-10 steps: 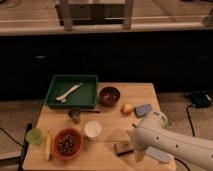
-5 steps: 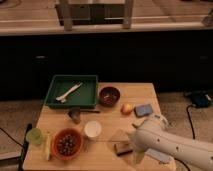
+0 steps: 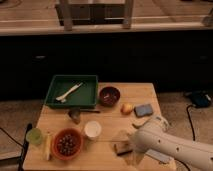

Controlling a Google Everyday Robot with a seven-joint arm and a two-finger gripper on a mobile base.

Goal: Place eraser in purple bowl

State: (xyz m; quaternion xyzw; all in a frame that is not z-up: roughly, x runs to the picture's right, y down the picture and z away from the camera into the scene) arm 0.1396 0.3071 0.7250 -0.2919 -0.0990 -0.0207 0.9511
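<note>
As the white arm point(image 3: 170, 147) reaches in from the lower right corner of my view, its gripper point(image 3: 129, 149) sits low over the front part of the wooden table point(image 3: 145, 92), right at the eraser point(image 3: 121, 147). The gripper is spread and does not have hold of the eraser, though the arm's bulk covers most of it. The eraser lies on the tabletop, a little to the right of the white cup point(image 3: 92, 130) and well apart from the purple bowl point(image 3: 109, 95). That bowl stands toward the back of the table, just beside the right end of the green tray point(image 3: 85, 97). A pale utensil point(image 3: 70, 91) lies in the tray. Between the purple bowl and the arm I see a small yellow-orange fruit point(image 3: 127, 108) and a blue sponge point(image 3: 143, 110). At the front left stand an orange bowl point(image 3: 55, 146) of dark round things and a green cup point(image 3: 35, 136).
</note>
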